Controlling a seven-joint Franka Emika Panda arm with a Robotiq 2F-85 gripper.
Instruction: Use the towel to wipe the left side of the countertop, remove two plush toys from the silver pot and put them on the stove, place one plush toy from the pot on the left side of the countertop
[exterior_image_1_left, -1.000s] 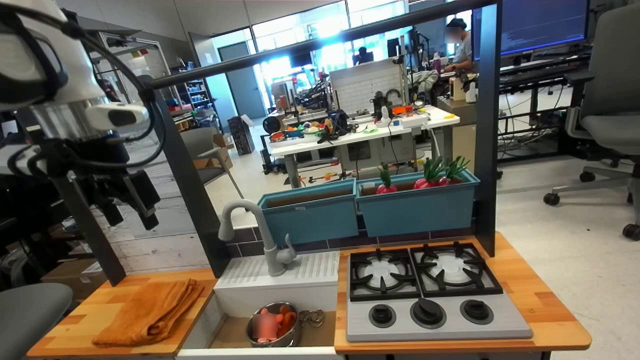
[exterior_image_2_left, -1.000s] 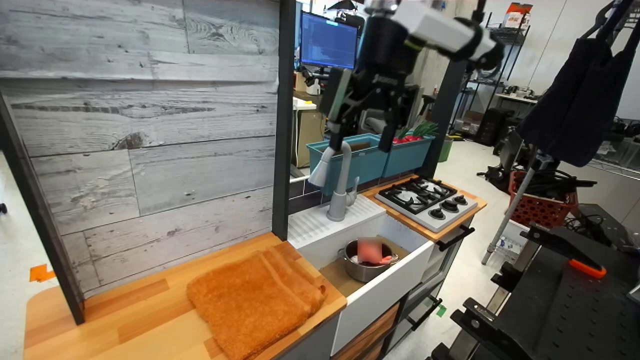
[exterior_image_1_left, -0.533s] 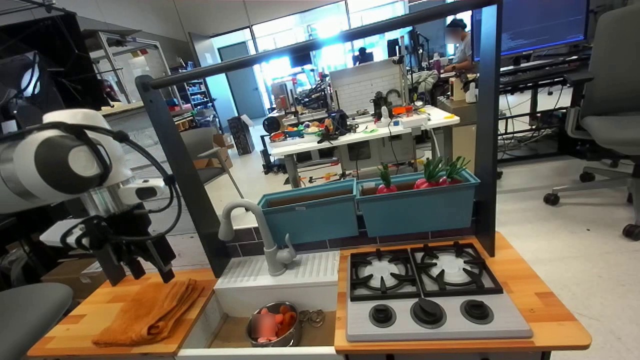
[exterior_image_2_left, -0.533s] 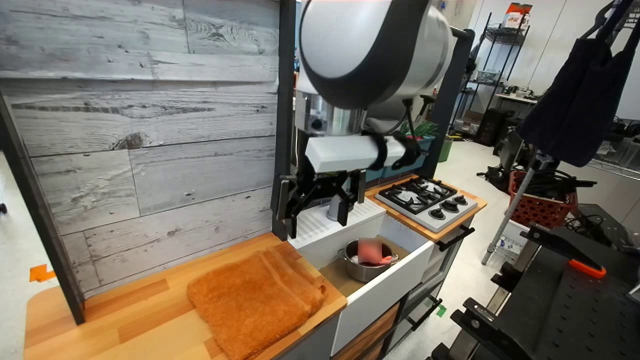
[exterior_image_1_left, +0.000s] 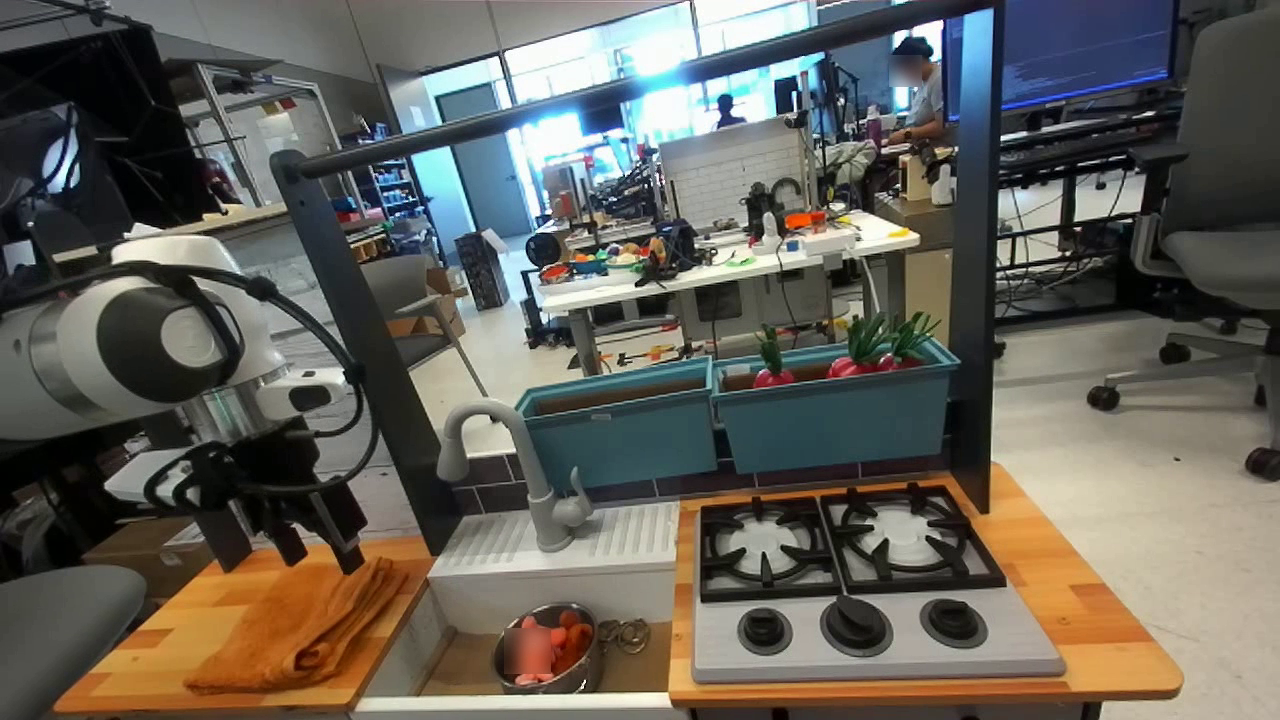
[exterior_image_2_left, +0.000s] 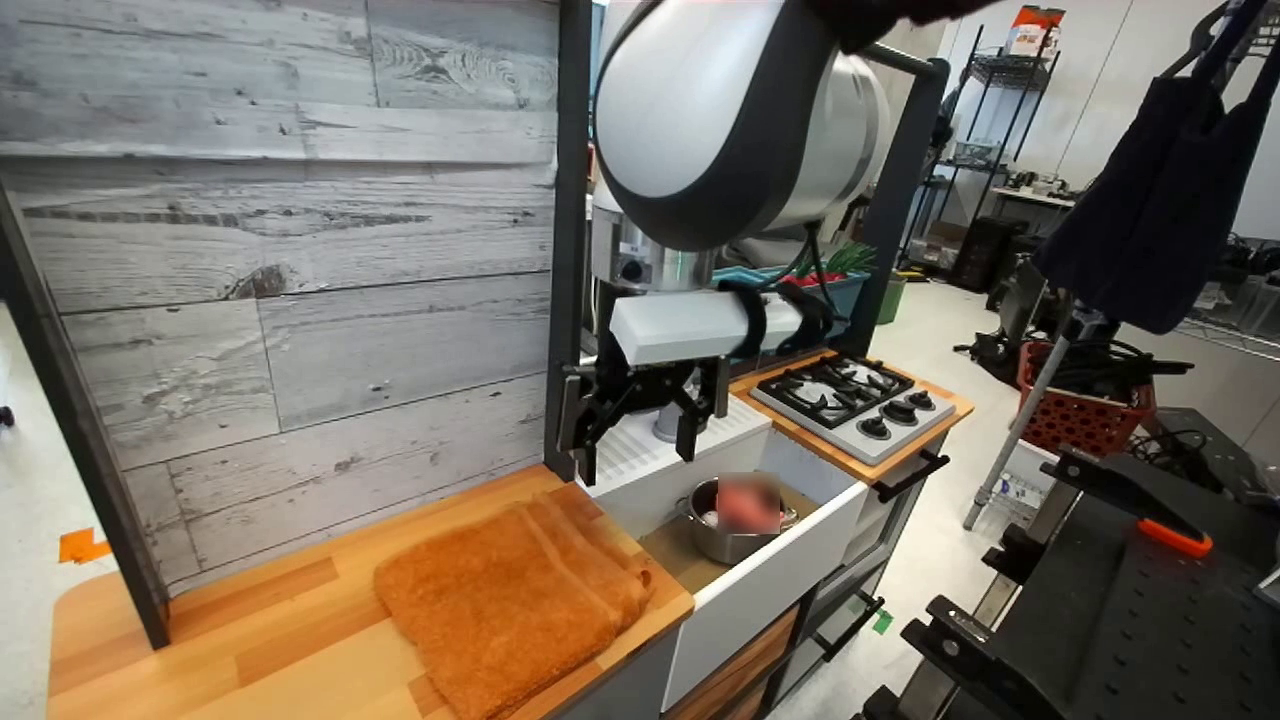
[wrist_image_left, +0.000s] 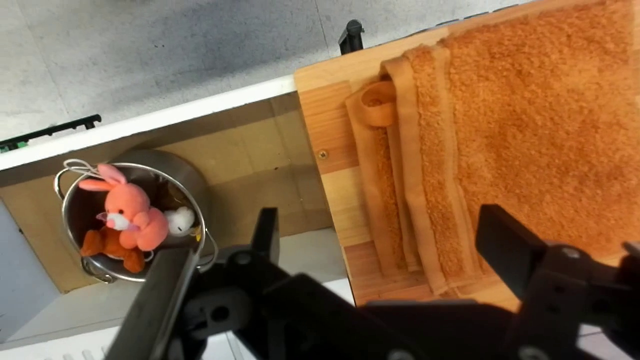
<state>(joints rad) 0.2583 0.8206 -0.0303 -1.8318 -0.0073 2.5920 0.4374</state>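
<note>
Wooden countertop (exterior_image_2_left: 330, 640) has folded orange towel (exterior_image_2_left: 510, 600). Silver pot (wrist_image_left: 192, 175) sits in sink (wrist_image_left: 250, 150), pink bunny (wrist_image_left: 132, 205) and orange-brown toy (wrist_image_left: 111, 241) inside. Gripper (exterior_image_2_left: 637, 455) up in air, fingers (wrist_image_left: 507, 250) spread wide.

Wrist view: towel (wrist_image_left: 510, 140), three o'clock, is showing rough cloth; silver pot (wrist_image_left: 194, 176), nine o'clock, is showing glossy metal; countertop (wrist_image_left: 345, 200) is showing smooth wood.

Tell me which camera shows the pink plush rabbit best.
The wrist view: looking down into the shiny round metal pot, it shows the pink plush rabbit with ears, face and body clear. Both exterior views show it mostly blurred, a pinkish shape inside the pot.
</note>
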